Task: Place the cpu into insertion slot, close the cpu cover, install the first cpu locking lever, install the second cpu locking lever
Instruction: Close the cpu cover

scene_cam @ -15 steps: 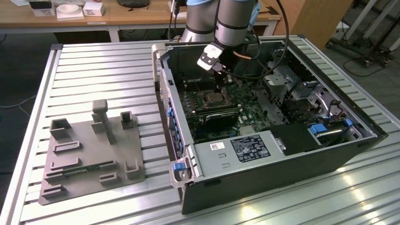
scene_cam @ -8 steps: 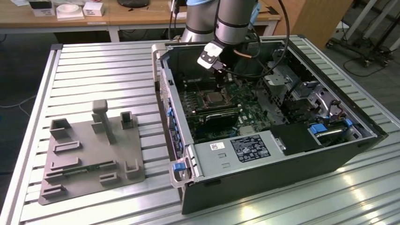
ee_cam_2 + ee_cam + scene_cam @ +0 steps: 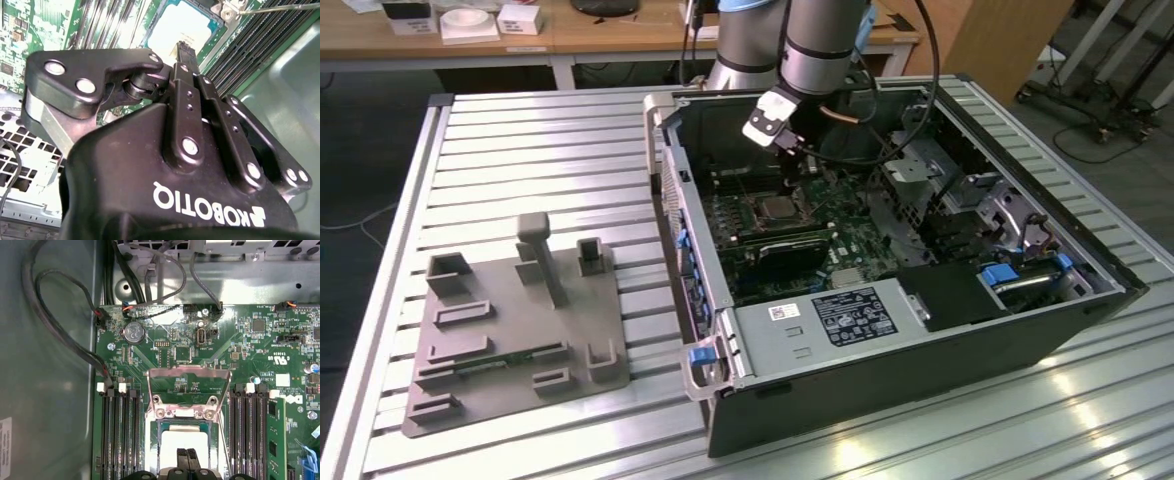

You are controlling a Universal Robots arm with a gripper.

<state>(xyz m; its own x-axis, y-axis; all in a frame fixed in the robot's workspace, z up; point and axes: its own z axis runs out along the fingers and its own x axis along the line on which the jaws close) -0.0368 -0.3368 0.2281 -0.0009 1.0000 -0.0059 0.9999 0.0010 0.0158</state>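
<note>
In the exterior view, your gripper (image 3: 789, 148) hangs inside the open computer case (image 3: 1067, 310), over the green motherboard (image 3: 854, 235) and just above the insertion slot (image 3: 775, 208). I can't judge the fingers from here.

In the second wrist view, the gripper (image 3: 183, 47) has its 2 fingers pressed together with nothing visible between them. Their tips sit over the bright metal top of the cpu (image 3: 172, 30). I can't tell whether they touch it.

In the first wrist view, the cpu (image 3: 184, 439) lies flat inside the insertion slot (image 3: 154, 440), so step 1 looks done to me. The cpu cover (image 3: 190, 372) is swung back on its hinge, with green board showing through its window, so I judge the cover step is the one in hand and not yet done. The joined tips of the gripper (image 3: 187, 456) are at the cpu's edge farthest from that hinge. Closing the cover calls for catching its far bar and swinging it over the chip without nudging the chip.
</note>
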